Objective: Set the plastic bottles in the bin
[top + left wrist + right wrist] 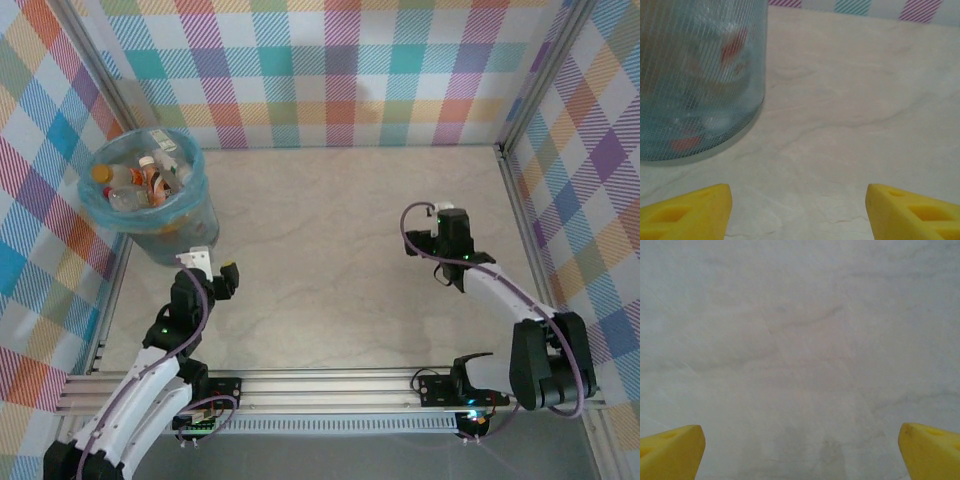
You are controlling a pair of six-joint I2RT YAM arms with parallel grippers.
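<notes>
Yellow-fingered left gripper stands jaws apart, empty, near the blue-lined bin holding the plastic bottles; right gripper spreads wide, empty, over the pale table.

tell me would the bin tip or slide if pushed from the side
Probably slides rather than tips: the bin looks wide, with bottles weighing it down. Its mesh wall and thin bag may flex a little.
</notes>
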